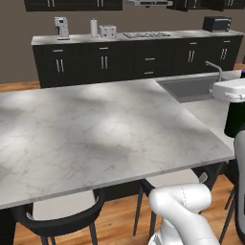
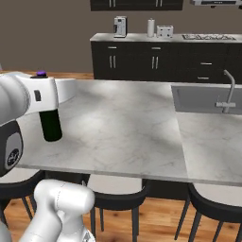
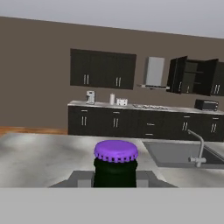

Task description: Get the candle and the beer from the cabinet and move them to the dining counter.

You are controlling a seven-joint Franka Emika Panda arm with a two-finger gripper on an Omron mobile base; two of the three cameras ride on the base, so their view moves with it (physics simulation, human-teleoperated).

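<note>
Hand view looks over the purple cap of the beer (image 3: 115, 164), whose neck sits between the claw (image 3: 114, 178) fingers, clamped on it. From the right base view the beer (image 2: 50, 125) is held upright in the air, under the white wrist. Behind, the sink (image 2: 203, 98) and faucet (image 2: 229, 90) sit inset; the cabinet (image 3: 194, 77) hangs open on the far wall.
</note>
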